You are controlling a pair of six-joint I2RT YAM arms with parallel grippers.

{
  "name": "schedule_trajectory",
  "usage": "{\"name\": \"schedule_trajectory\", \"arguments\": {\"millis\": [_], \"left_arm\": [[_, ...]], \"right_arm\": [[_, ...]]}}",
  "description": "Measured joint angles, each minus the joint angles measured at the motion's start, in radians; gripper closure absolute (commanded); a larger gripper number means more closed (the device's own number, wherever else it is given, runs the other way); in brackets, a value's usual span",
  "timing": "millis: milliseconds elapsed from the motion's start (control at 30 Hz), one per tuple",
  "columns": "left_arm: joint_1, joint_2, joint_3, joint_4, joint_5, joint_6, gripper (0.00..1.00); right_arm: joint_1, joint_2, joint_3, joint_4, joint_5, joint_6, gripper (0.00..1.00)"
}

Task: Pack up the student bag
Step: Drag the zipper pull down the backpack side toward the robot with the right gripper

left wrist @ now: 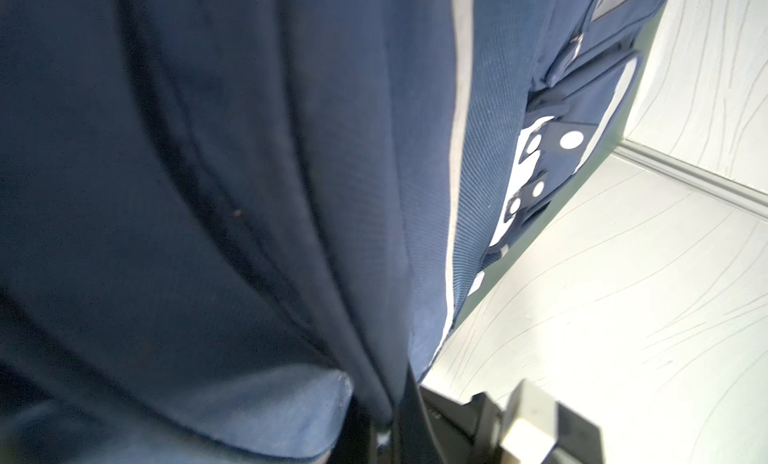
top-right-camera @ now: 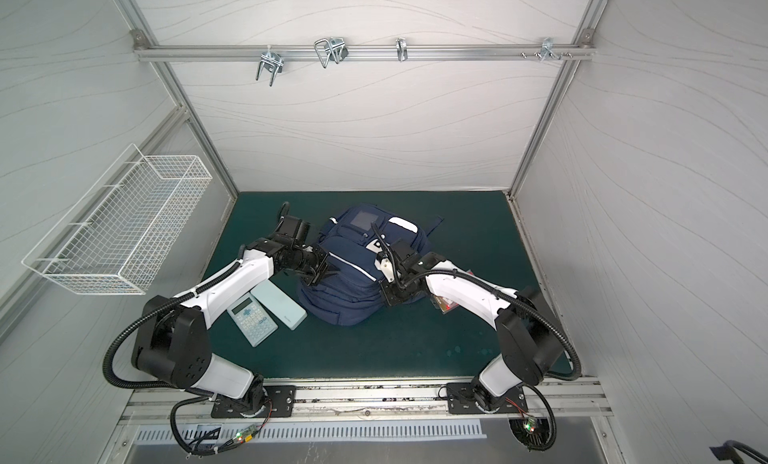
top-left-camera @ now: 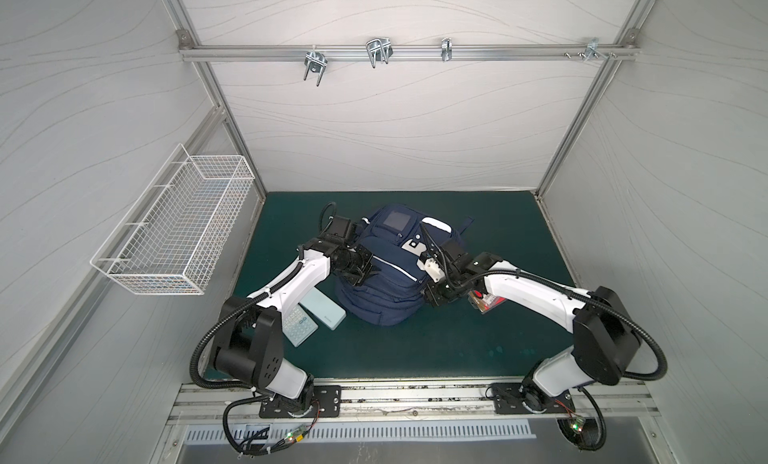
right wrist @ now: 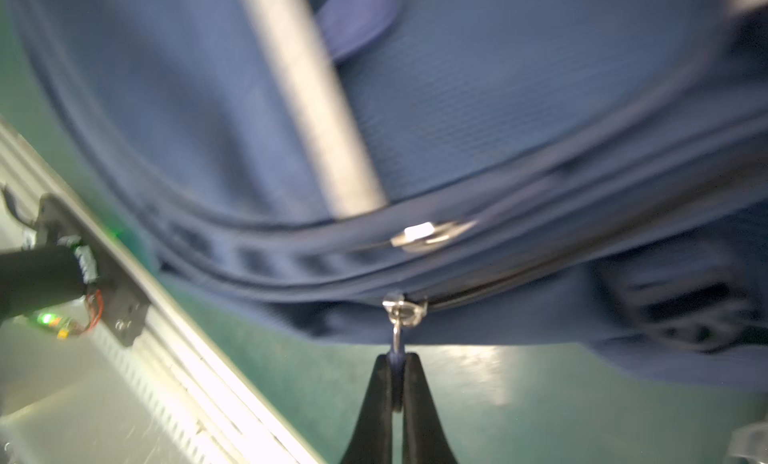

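Gripping the student bag (top-left-camera: 386, 283) on the white-walled booth's (top-left-camera: 395, 129) green mat (top-left-camera: 415, 350), left fingers (top-left-camera: 368, 274) pinch fabric, right fingers (right wrist: 374, 408) the zipper pull (right wrist: 397, 329).

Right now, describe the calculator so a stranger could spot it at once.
On the green mat, look left of the navy backpack. Two pale blue flat things lie side by side there. The calculator alone has a screen and rows of keys; the case beside it is plain.

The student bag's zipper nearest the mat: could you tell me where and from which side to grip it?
Probably the pull tab hanging off the metal slider, from the mat side. It sticks out clear of the student bag, so jaws can pinch it; the right gripper is shut on it this way.
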Motion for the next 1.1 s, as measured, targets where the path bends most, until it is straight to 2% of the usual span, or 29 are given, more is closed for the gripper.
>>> {"name": "schedule_trajectory", "arguments": {"millis": [200,333,467,600,700,933,967,1033,1100], "left_arm": [[-0.003,-0.038,-0.029,0.035,-0.026,-0.026,1.0],[-0.003,-0.075,-0.07,0.082,-0.049,-0.052,1.0],[-0.003,-0.1,-0.123,0.14,-0.05,-0.091,1.0],[-0.004,-0.117,-0.131,0.148,-0.057,-0.1,1.0],[-0.015,-0.132,-0.135,0.149,-0.05,-0.1,1.0],[-0.021,-0.141,-0.135,0.177,-0.027,-0.1,1.0],[-0.021,-0.143,-0.135,0.177,-0.027,-0.099,0.98],[-0.021,-0.145,-0.135,0.177,-0.02,-0.096,0.74],[-0.017,-0.141,-0.135,0.176,-0.008,-0.074,0.61]], "right_arm": [[0.109,0.123,0.156,-0.014,-0.048,0.089,1.0],[0.128,0.211,0.272,0.015,-0.11,0.161,1.0],[0.129,0.233,0.304,0.05,-0.13,0.212,1.0],[0.095,0.198,0.235,0.084,-0.126,0.248,1.0],[0.024,0.11,0.148,0.097,-0.154,0.257,1.0],[-0.106,-0.023,0.124,-0.002,-0.178,0.18,1.0],[-0.117,-0.03,0.122,-0.019,-0.18,0.162,1.0],[-0.132,-0.034,0.122,-0.047,-0.182,0.13,1.0],[-0.133,-0.034,0.122,-0.07,-0.174,0.106,1.0]]}}
